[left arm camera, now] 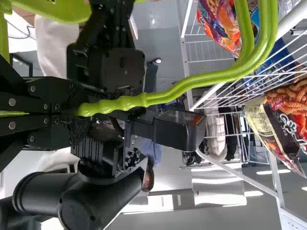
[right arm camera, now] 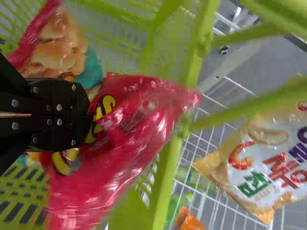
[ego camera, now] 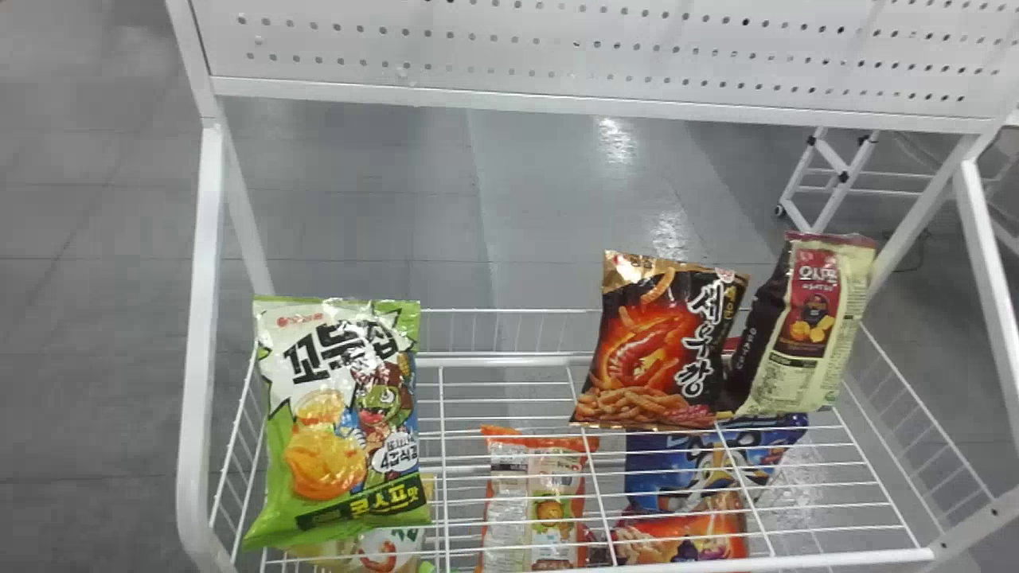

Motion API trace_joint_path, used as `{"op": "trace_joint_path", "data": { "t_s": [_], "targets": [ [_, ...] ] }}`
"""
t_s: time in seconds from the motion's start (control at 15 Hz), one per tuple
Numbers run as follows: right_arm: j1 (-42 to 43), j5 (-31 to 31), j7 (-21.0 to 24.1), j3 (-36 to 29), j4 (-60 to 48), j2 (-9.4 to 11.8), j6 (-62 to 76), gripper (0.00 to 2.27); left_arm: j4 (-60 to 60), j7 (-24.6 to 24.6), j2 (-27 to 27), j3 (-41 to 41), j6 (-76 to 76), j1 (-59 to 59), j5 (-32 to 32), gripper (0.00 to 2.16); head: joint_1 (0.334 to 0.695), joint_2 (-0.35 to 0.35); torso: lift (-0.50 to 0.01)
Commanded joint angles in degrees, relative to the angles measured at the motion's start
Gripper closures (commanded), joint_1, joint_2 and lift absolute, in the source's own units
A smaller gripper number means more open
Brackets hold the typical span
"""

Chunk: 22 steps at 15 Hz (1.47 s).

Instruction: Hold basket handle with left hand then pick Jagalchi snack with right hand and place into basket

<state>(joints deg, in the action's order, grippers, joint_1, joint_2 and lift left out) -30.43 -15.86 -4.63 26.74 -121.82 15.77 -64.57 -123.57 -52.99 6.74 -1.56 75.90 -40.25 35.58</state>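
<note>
Jagalchi snack [right arm camera: 129, 158] is a shiny pink bag with yellow letters, and the right claw [right arm camera: 89, 115] is pinching it. The bag is tilted over the green basket [right arm camera: 165, 191], and one corner pokes across the rim. I cannot tell if the bag touches the basket. Near the right claw the pink bag [right arm camera: 57, 43] has a picture of yellow chips on it.

The left claw [left arm camera: 80, 110] is pressed together on the bumpy green handle [left arm camera: 192, 85] and has it tight.

The white wire rack [ego camera: 720, 563] has more snacks. A green and white bag [ego camera: 342, 430] leans at its left side. At the right, a black bag [ego camera: 661, 342] with a fiery red picture is beside a cream and dark red bag [ego camera: 812, 326]. Lower down are an orange and white bag [ego camera: 533, 501] and a blue bag [ego camera: 677, 469]. A pale bag with red letters [right arm camera: 268, 163] is near the basket, outside it.
</note>
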Motion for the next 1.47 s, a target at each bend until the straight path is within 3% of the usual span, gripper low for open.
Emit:
{"op": "trace_joint_path", "data": {
  "t_s": [0.0, 0.13, 0.2, 0.27, 0.33, 0.73, 1.2, 1.4],
  "targets": [
    [0.0, -0.4, -0.2, 1.3, 0.1, -0.1, -2.4, 1.95, 0.0, 0.0, 0.0, 0.0, 0.0, 0.0, -0.1, 1.40, 0.695, -0.096, -0.010],
    [0.0, 0.7, 0.1, 2.2, 0.2, -0.1, -2.4, 1.86, -0.1, 0.0, 0.0, 0.1, 0.0, -0.1, -0.1, 1.40, 0.695, -0.054, -0.010],
    [-0.2, 0.9, 0.8, 2.0, -0.1, 0.0, -2.4, 1.31, -0.1, -0.1, 0.0, 0.0, 0.0, 0.0, -0.1, 1.40, 0.695, -0.047, -0.010],
    [-0.8, 2.6, 2.3, 2.0, -1.1, 0.1, -2.5, 0.27, -0.1, 0.0, 0.0, 0.0, 0.0, -0.1, -0.1, 1.40, 0.695, -0.049, -0.010],
    [-1.4, 3.8, 3.5, 2.0, -1.8, 0.4, -2.7, 0.00, 0.0, 0.0, 0.1, 0.0, 0.0, -0.1, 0.0, 1.39, 0.695, -0.064, -0.010],
    [-8.1, 5.3, 5.4, -6.1, -8.7, 2.0, 1.1, 0.05, 0.2, 0.0, -0.1, -0.1, 0.0, -0.1, 0.0, 1.40, 0.695, -0.350, -0.010],
    [-11.4, 5.0, 5.6, -15.4, -27.2, 2.0, -10.5, 0.05, 0.4, 0.3, -0.3, -0.1, -0.2, 0.0, -0.1, 1.40, 0.695, -0.350, -0.010],
    [-11.4, 5.3, 7.0, -17.9, -28.1, 1.6, -3.8, 0.06, 0.8, 0.3, -0.4, -0.1, -1.1, 0.0, -0.1, 1.40, 0.695, -0.350, -0.010]
  ]
}}
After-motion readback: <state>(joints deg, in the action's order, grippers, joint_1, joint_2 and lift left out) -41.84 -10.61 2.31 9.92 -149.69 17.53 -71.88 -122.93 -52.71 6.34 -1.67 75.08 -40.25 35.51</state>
